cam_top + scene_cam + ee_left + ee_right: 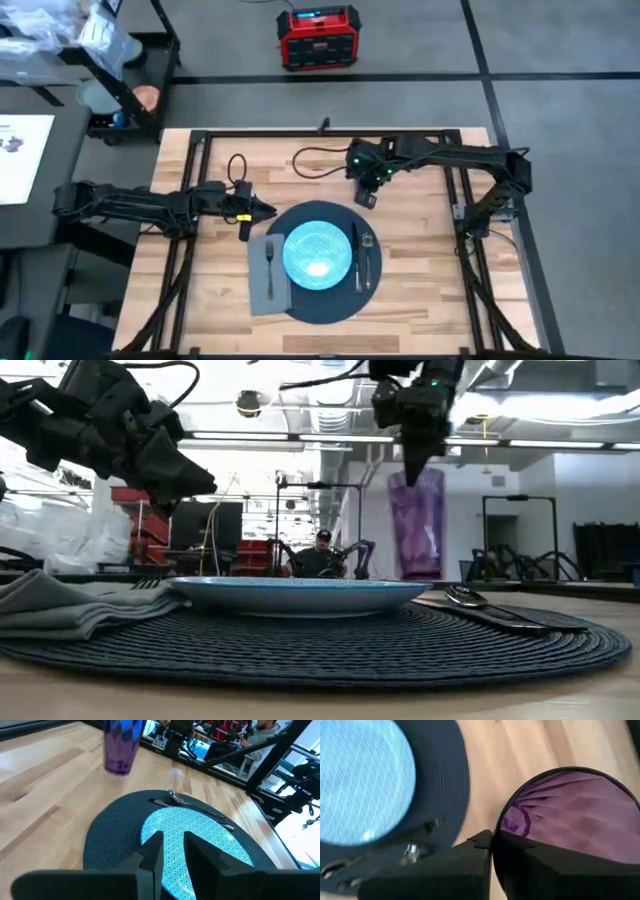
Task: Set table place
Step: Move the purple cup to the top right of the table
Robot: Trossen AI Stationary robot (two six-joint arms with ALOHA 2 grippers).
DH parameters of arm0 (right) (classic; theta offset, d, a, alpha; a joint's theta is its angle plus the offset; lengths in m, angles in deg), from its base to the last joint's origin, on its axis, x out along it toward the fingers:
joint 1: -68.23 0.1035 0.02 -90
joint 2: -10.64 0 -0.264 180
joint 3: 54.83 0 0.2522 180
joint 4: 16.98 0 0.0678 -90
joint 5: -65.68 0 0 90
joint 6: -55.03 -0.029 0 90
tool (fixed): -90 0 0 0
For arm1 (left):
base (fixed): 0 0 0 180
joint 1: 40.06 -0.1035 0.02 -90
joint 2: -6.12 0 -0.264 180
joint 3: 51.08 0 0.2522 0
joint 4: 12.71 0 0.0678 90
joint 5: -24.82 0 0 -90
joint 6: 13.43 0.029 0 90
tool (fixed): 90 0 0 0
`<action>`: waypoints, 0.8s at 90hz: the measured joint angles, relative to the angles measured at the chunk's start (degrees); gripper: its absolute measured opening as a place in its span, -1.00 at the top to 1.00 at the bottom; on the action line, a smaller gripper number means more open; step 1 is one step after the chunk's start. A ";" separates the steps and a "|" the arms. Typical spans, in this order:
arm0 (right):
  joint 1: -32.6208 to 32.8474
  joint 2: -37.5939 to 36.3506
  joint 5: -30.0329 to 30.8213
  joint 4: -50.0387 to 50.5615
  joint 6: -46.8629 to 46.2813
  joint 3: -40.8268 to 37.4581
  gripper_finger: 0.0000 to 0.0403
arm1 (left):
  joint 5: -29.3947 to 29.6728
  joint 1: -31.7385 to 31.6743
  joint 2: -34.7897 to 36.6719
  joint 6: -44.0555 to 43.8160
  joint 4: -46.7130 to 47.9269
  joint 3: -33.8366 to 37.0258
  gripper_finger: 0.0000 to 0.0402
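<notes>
1. Centre of the table (430, 290), towards its near edge: the place (320, 306), a dark round mat lying flat on the wood.
2. On the mat: light blue plate (318, 250) in the middle, grey napkin (262, 285) overlapping the mat's left edge with a fork (270, 262) on it, knife (354, 252) and spoon (368, 256) just right of the plate.
3. Beyond the mat's far right edge, held upright above bare wood and apart from the mat: purple cup (122, 745).
4. Directly above that cup: right gripper (370, 182), fingers seemingly pinched on the rim, one inside and one outside, going by the right wrist view.
5. Over the mat's far left edge, raised off it: left gripper (265, 210), fingers narrowly parted, nothing between them, waiting.
6. Step in hand, as a judgement: setting down the drinking cup, the last piece; everything else already laid.
7. Next move, likely: lower the cup onto the wood, loosen the pinch, then lift straight up so the inner finger clears the rim without tipping the cup towards the cutlery.
</notes>
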 joint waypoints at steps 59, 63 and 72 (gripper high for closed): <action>11.43 -26.68 7.27 -10.76 -26.36 -28.07 1.00 | 2.26 2.36 0.00 -1.51 1.69 0.00 0.71; 11.68 -26.82 7.53 -11.30 -25.81 -28.07 1.00 | 2.49 2.36 0.00 -1.52 1.68 0.00 0.71; 11.71 -26.06 7.57 -12.07 -24.07 -28.07 1.00 | 2.62 2.35 0.00 -1.95 1.66 0.00 0.71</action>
